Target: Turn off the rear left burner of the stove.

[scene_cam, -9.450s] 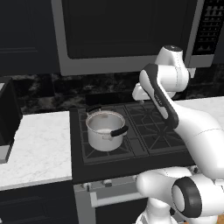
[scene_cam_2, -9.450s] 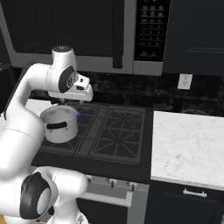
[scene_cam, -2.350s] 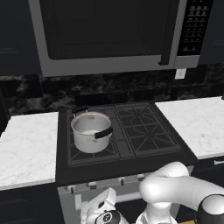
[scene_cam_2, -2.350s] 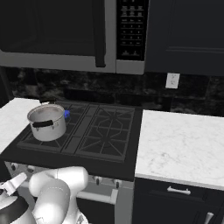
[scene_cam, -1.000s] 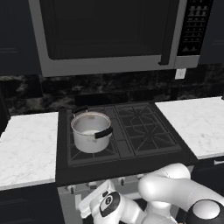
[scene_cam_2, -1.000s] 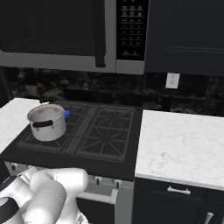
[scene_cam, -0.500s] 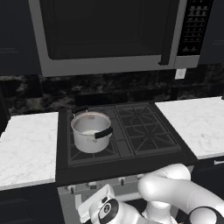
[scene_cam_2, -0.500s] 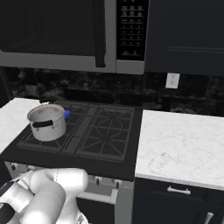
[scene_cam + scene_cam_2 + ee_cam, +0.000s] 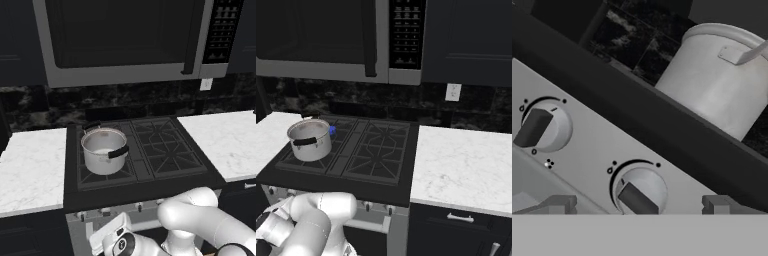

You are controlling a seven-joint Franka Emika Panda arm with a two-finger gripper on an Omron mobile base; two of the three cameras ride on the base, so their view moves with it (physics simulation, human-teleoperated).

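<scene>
With the arm folded low before the stove, the gripper faces its steel front, fingers spread wide, a knob between them, the rear left burner beyond, behind the steel pot.

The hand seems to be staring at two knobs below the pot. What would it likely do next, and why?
Probably ease forward onto the nearer knob: the gripper is open, its fingertips flanking that knob on the stove front without touching. Which knob serves the rear left burner isn't clear.

No words can be read anywhere, only small marks by the knobs.
</scene>
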